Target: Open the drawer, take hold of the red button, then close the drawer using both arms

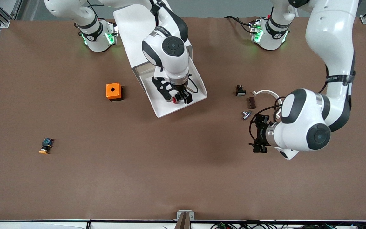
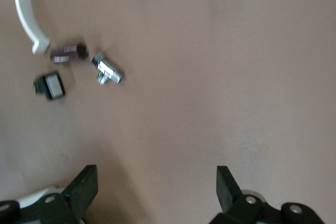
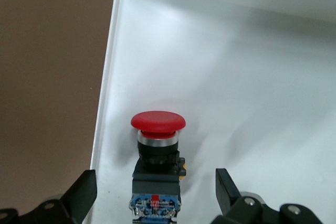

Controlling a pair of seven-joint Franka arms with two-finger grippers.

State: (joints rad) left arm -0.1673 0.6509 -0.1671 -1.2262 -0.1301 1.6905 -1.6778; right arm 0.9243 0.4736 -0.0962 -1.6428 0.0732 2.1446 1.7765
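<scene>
In the open drawer (image 1: 199,83), the button (image 3: 157,150) lies near a side wall, between the right gripper's (image 3: 155,195) spread, empty fingers. The left gripper (image 2: 156,190) hangs spread and empty over bare table (image 1: 157,165), well apart from the drawer.

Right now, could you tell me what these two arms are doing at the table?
The right gripper hangs open over the pulled-out white drawer, its fingers on either side of the red mushroom-capped push button lying inside, not yet gripped. The left gripper moves, open, above bare table, beside a cluster of small parts. An orange box with a hole sits toward the right arm's end.
</scene>
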